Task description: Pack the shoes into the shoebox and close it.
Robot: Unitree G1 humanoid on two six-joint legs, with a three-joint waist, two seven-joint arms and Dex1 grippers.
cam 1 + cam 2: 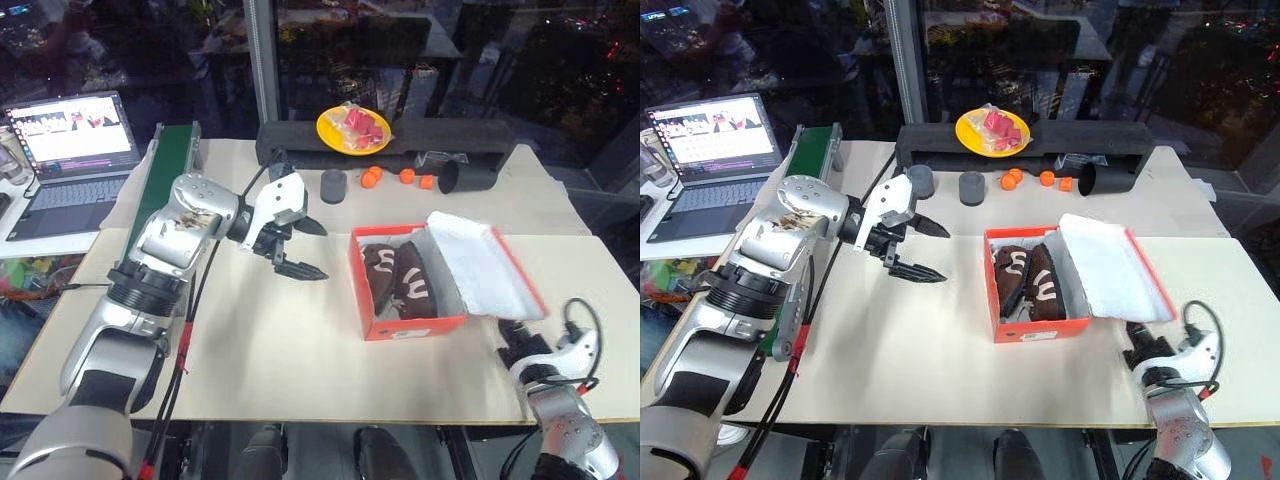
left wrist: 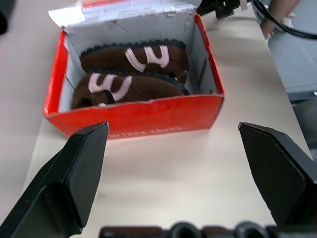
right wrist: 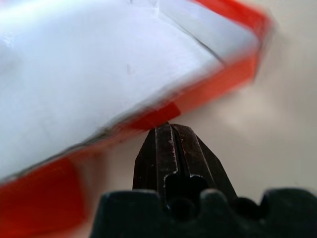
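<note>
The red-orange shoebox (image 1: 415, 326) stands open on the table, right of centre. Both dark brown shoes (image 1: 378, 268) (image 1: 416, 282) lie side by side inside it. Its lid (image 1: 487, 262) leans back to the right, white inside up. My left gripper (image 1: 320, 252) hovers left of the box, open wide with nothing between its fingers, and it points at the box (image 2: 133, 116). My right gripper (image 1: 512, 334) sits low by the table's front right, shut and empty, its tip (image 3: 168, 128) just under the lid's red edge (image 3: 163, 111).
At the back stand a black foam block (image 1: 300, 140), a yellow plate (image 1: 332, 136) of red pieces, small orange bits (image 1: 372, 177), a dark cup (image 1: 333, 185) and a black cylinder (image 1: 467, 177). A laptop (image 1: 70, 150) and a green strip (image 1: 165, 165) lie at the left.
</note>
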